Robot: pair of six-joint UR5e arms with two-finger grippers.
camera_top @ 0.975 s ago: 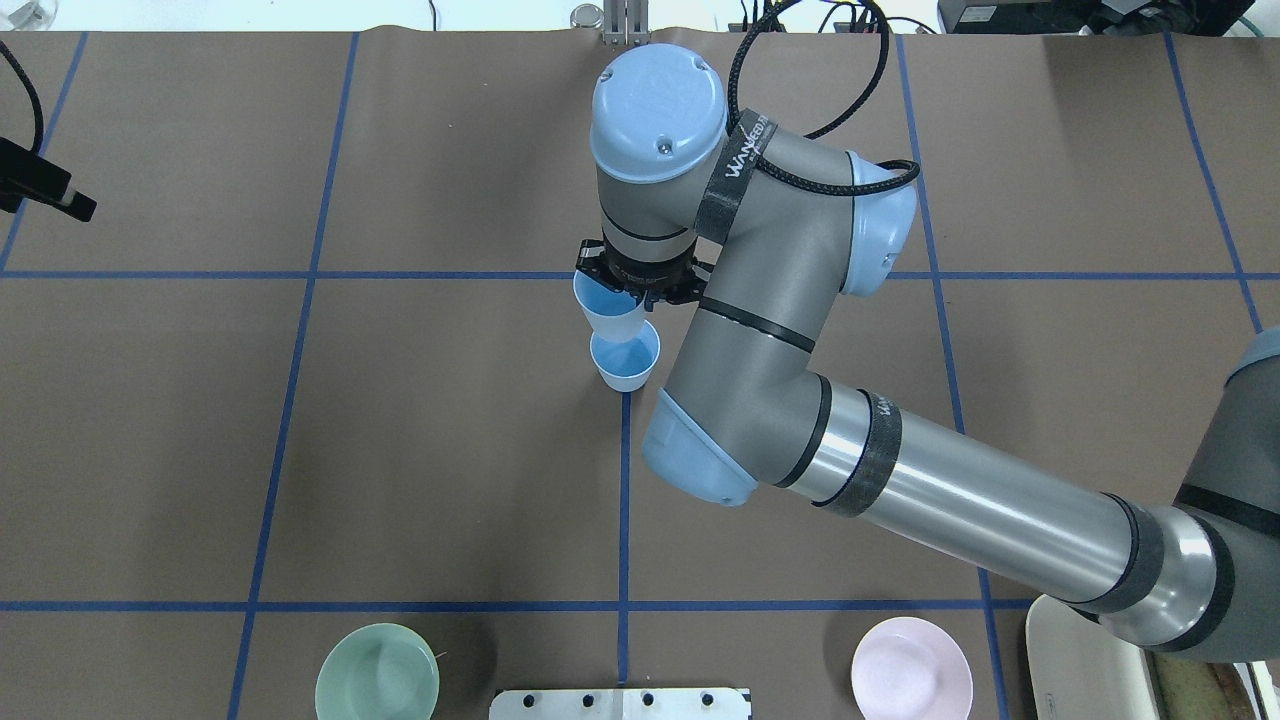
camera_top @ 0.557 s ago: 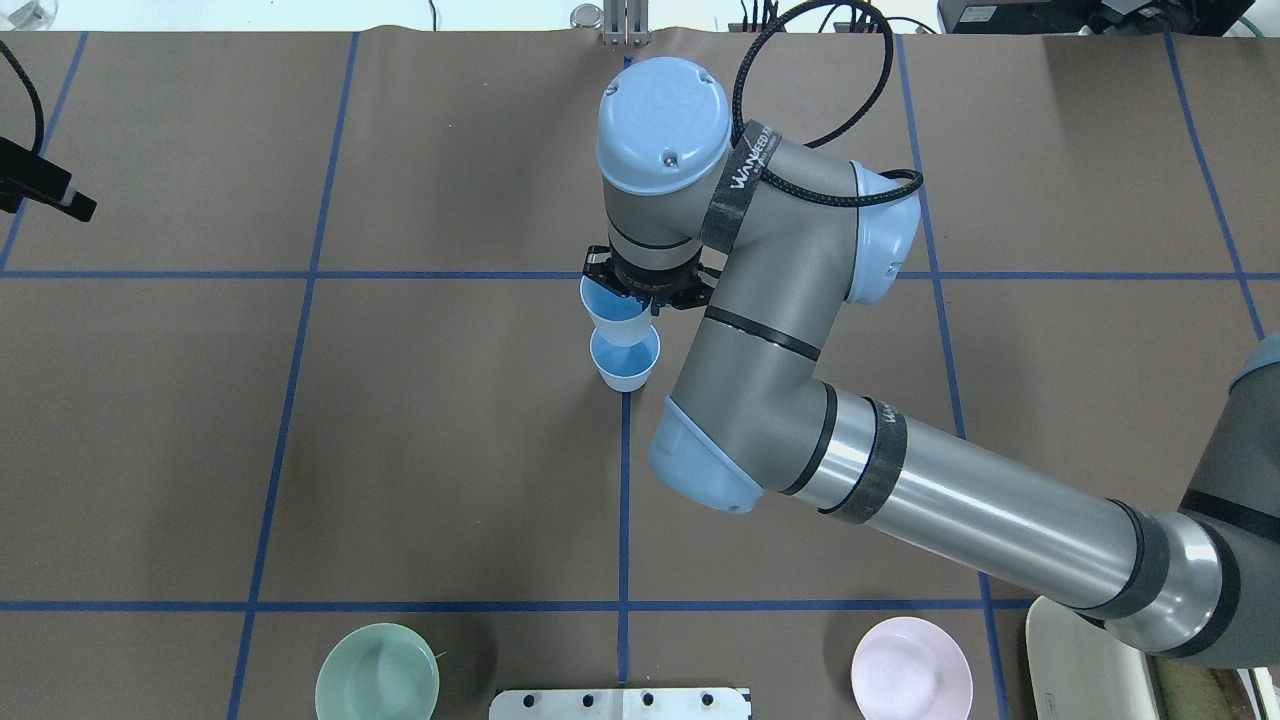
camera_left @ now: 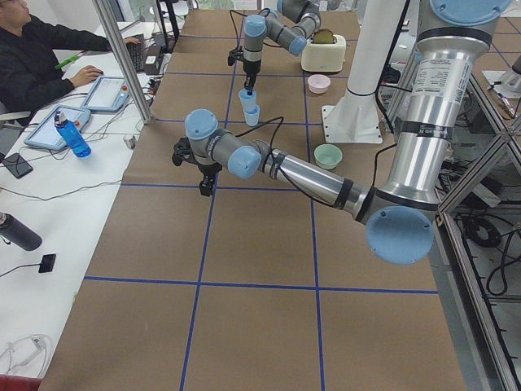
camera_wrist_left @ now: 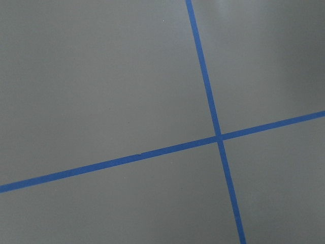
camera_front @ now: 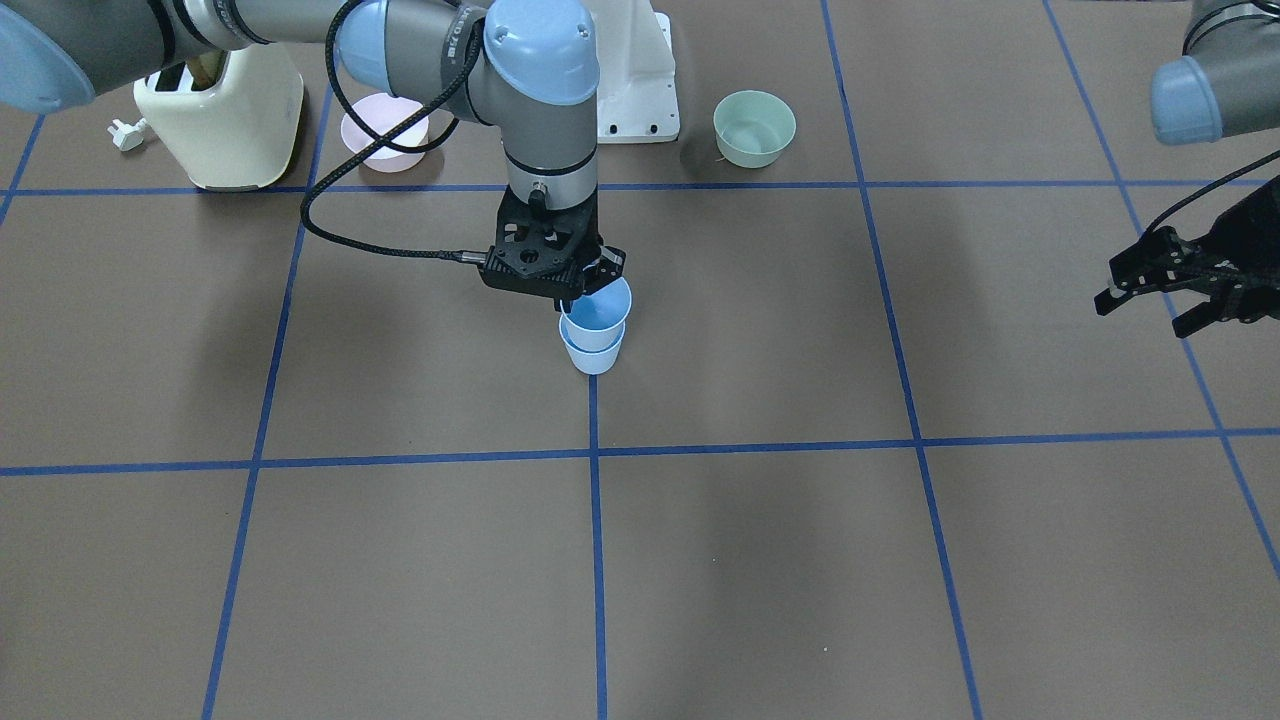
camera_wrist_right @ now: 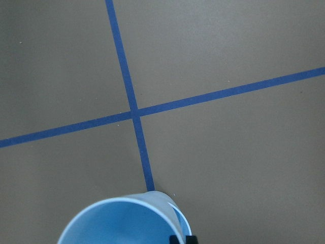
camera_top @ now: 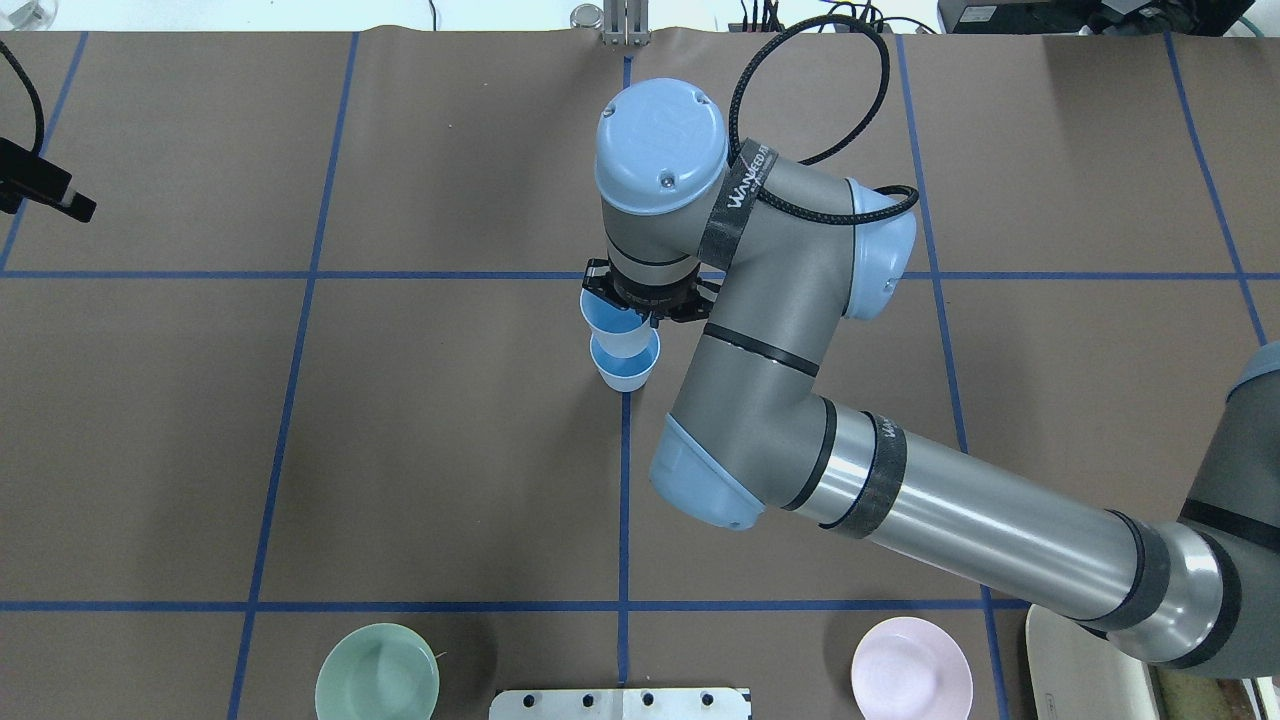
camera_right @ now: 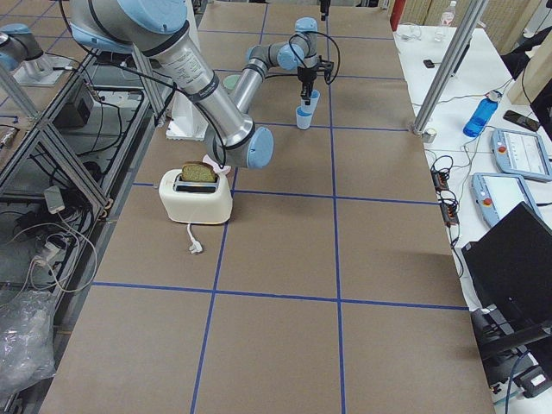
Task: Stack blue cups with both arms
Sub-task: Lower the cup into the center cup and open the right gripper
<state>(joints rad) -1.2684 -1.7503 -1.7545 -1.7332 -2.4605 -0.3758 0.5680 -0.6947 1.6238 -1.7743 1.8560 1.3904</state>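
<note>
One blue cup (camera_top: 626, 374) stands on the table on a tape line. My right gripper (camera_top: 640, 308) is shut on the rim of the second blue cup (camera_top: 610, 322) and holds it over the first, its base lowered into the standing cup's mouth. In the front-facing view the held cup (camera_front: 598, 306) sits in the lower cup (camera_front: 592, 358) under the right gripper (camera_front: 592, 284). The held cup's rim (camera_wrist_right: 122, 223) fills the bottom of the right wrist view. My left gripper (camera_front: 1150, 300) hangs open and empty far off to the side, above the table.
A pale green bowl (camera_top: 377, 672) and a pink bowl (camera_top: 911, 668) sit near the robot's base plate (camera_top: 620, 703). A cream toaster (camera_front: 220, 110) stands beside the pink bowl. An operator (camera_left: 41, 57) sits at a side desk.
My right gripper has moved the held cup toward the standing cup and lower, so it now overlaps the standing cup's mouth more. The left arm has not moved.
</note>
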